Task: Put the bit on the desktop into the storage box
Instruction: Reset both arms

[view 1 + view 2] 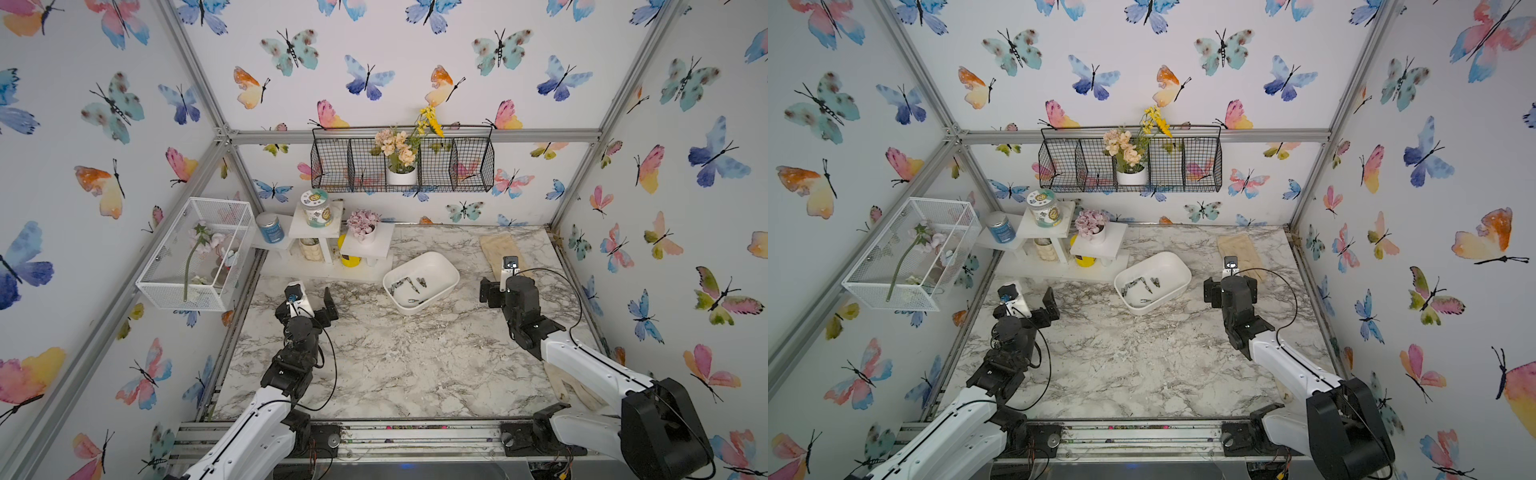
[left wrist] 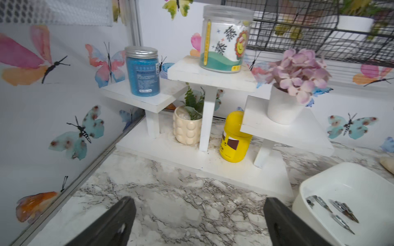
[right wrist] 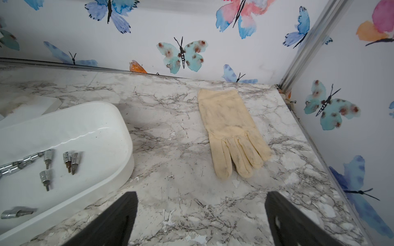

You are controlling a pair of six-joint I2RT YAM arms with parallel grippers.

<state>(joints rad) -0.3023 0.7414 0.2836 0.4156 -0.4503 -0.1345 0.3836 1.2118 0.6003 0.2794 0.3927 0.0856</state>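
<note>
The storage box (image 1: 434,266) (image 1: 1167,266), a shallow white tub, rests on the marble desktop (image 1: 395,365) (image 1: 1121,365) toward the back middle. Several metal bits (image 1: 415,284) (image 3: 69,160) (image 2: 341,209) lie inside it, some joined to a chrome bar. No bit shows on the bare marble. My left gripper (image 1: 309,301) (image 2: 198,200) hovers open to the left of the box (image 2: 351,187), with only marble between its fingers. To the right of the box (image 3: 74,127), my right gripper (image 1: 505,284) (image 3: 202,193) is open too and holds nothing.
A cream glove (image 1: 498,249) (image 3: 230,132) lies flat at the back right; another glove (image 1: 569,386) is beside the right arm. A white tiered shelf (image 2: 213,166) with jars, pots and a yellow bottle (image 2: 234,138) fills the back left. A mesh cage (image 1: 195,253) and wire basket (image 1: 403,162) hang on the walls.
</note>
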